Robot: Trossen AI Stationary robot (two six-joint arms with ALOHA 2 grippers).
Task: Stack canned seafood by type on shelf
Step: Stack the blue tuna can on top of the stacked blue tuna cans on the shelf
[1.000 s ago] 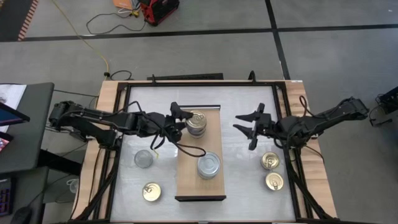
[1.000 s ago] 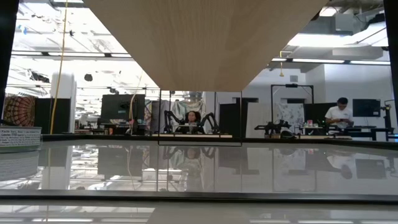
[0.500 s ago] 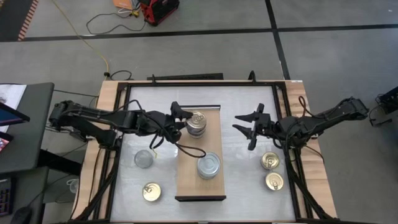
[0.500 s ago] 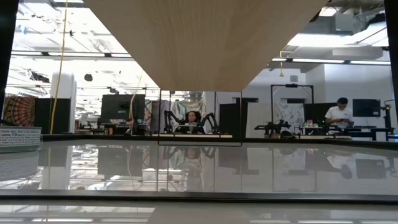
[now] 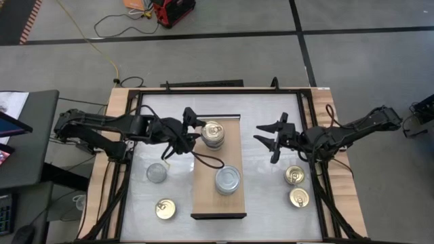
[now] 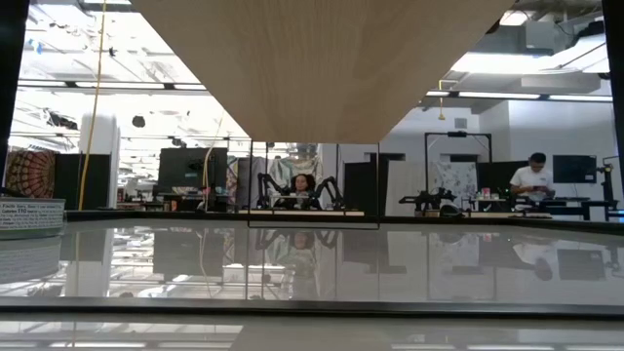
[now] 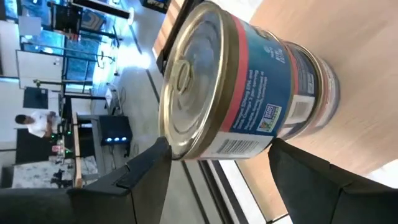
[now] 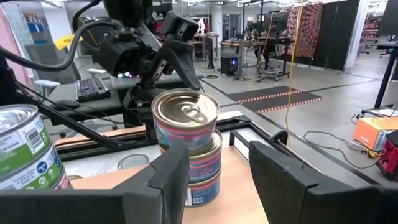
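The shelf [image 5: 203, 196], a light-wood board, lies mid-table. On its far end stands a stack of gold-lidded cans [image 5: 213, 133], with blue and pink labels in the left wrist view [image 7: 249, 81]. A silver-lidded stack [image 5: 228, 180] stands nearer the shelf's middle. My left gripper [image 5: 194, 122] hovers open just left of the gold stack and a little above it; its fingers [image 7: 143, 177] point toward the top can without touching. My right gripper [image 5: 262, 135] hangs open over the table to the right of the shelf, pointing at the gold stack [image 8: 185, 118].
Loose cans rest on the white tabletop: a silver-lidded one [image 5: 156, 172] and a gold-lidded one [image 5: 165, 208] left of the shelf, two gold-lidded ones [image 5: 294, 175] [image 5: 299, 197] to its right. A dark frame [image 5: 203, 89] rims the table. The shelf's near end is bare.
My left gripper has risen a little beside the gold stack and tipped closer to level, drawing slightly back toward the table's left edge. The stacks and loose cans have stayed where they were.
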